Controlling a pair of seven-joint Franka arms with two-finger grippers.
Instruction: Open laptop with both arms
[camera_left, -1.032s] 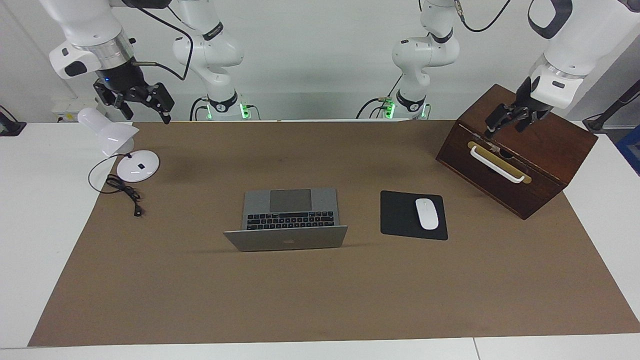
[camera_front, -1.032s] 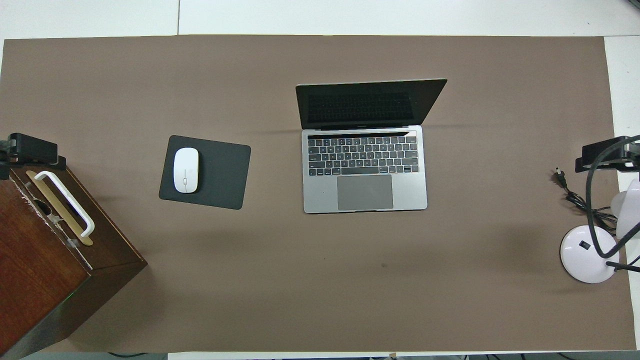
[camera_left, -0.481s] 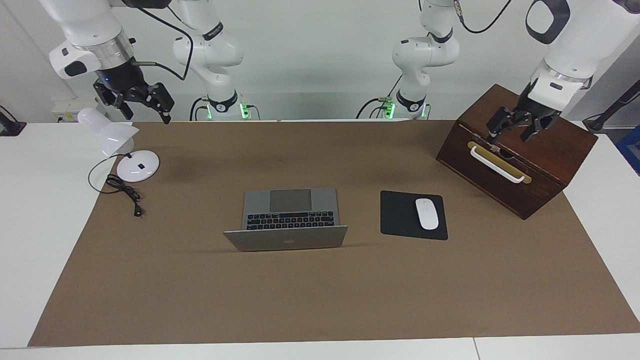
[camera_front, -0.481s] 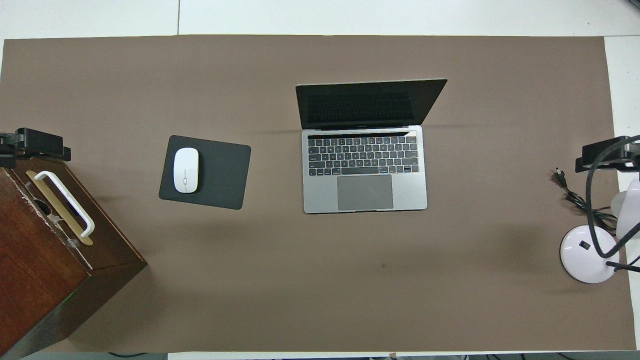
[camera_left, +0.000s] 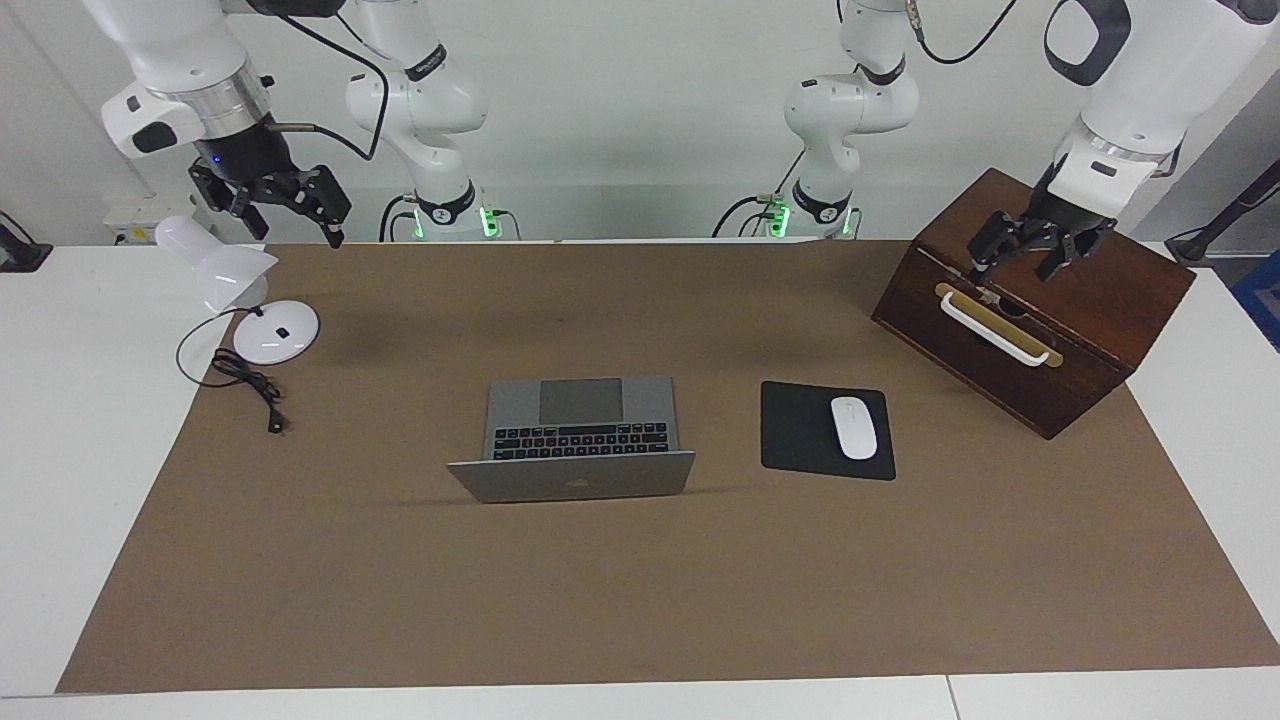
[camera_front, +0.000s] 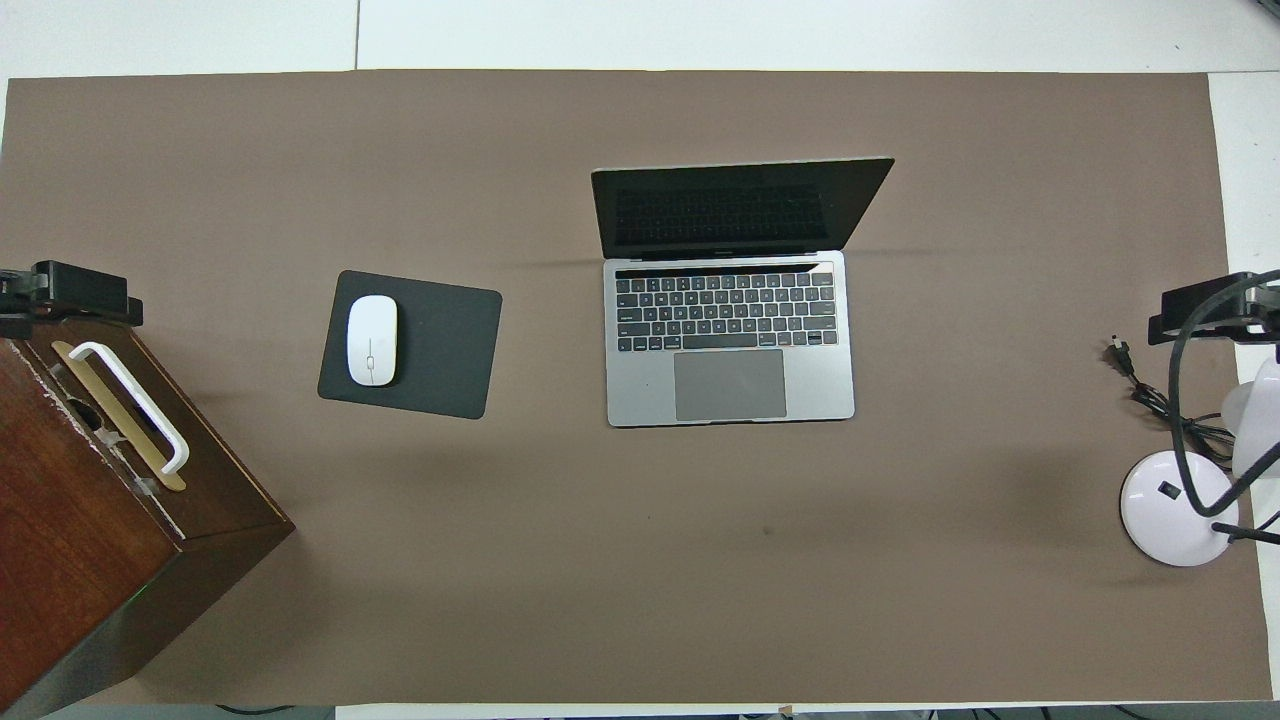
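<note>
The silver-grey laptop (camera_left: 575, 440) stands open mid-table, its dark screen (camera_front: 735, 205) toward the robots and its logo lid away from them. Black keys and the grey trackpad (camera_front: 729, 384) are bare. Neither gripper touches it. My left gripper (camera_left: 1018, 258) hangs open over the top of the wooden box (camera_left: 1060, 330), above its white handle; only its tip shows from overhead (camera_front: 75, 292). My right gripper (camera_left: 290, 212) hangs open in the air above the white desk lamp (camera_left: 225, 270), at the right arm's end of the table (camera_front: 1205, 305).
A black mouse pad (camera_left: 800, 435) with a white mouse (camera_left: 853, 427) lies between laptop and box. The lamp's round base (camera_front: 1170, 505) and black cord (camera_left: 250, 385) sit at the right arm's end. A brown mat (camera_left: 640, 600) covers the table.
My left gripper has barely moved over the box top. The right gripper has barely moved. The laptop is unchanged.
</note>
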